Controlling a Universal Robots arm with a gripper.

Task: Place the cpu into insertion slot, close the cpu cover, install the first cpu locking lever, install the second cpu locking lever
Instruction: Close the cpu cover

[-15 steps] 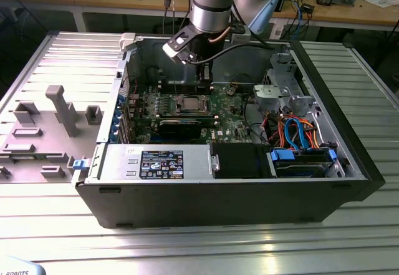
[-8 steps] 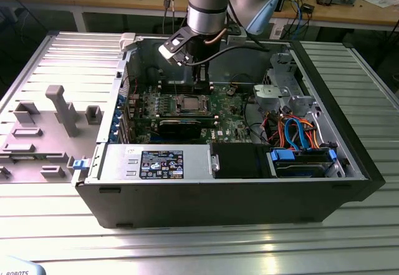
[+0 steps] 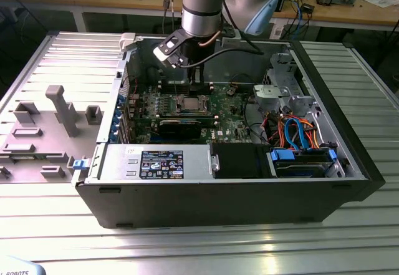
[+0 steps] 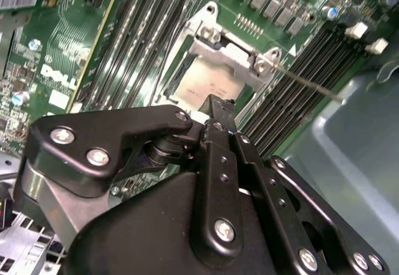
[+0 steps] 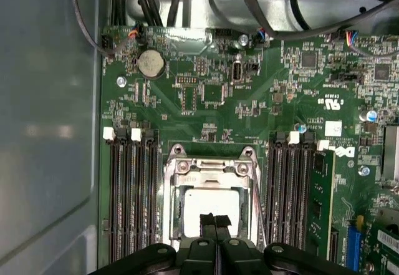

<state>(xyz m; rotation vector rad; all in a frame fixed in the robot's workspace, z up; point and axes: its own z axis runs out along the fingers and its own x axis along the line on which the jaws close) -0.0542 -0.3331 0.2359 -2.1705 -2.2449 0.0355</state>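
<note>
case [image 3: 218, 194] open-topped | memory slots [image 5: 131, 194] flank cpu cover [image 5: 212, 168] | cables [image 5: 147, 4] beyond

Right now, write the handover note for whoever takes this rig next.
State of the gripper: fingers shut, nothing between them, tips right at the cpu; contact unclear.
Where the cpu is: lying in the insertion slot on the green motherboard.
State of the cpu cover: appears down, framing the chip.
Done: cpu placed; cover seemingly closed.
Left: both locking levers. In the second wrist view one thin lever sticks out from the socket, unlatched; the other's state I cannot tell.
</note>
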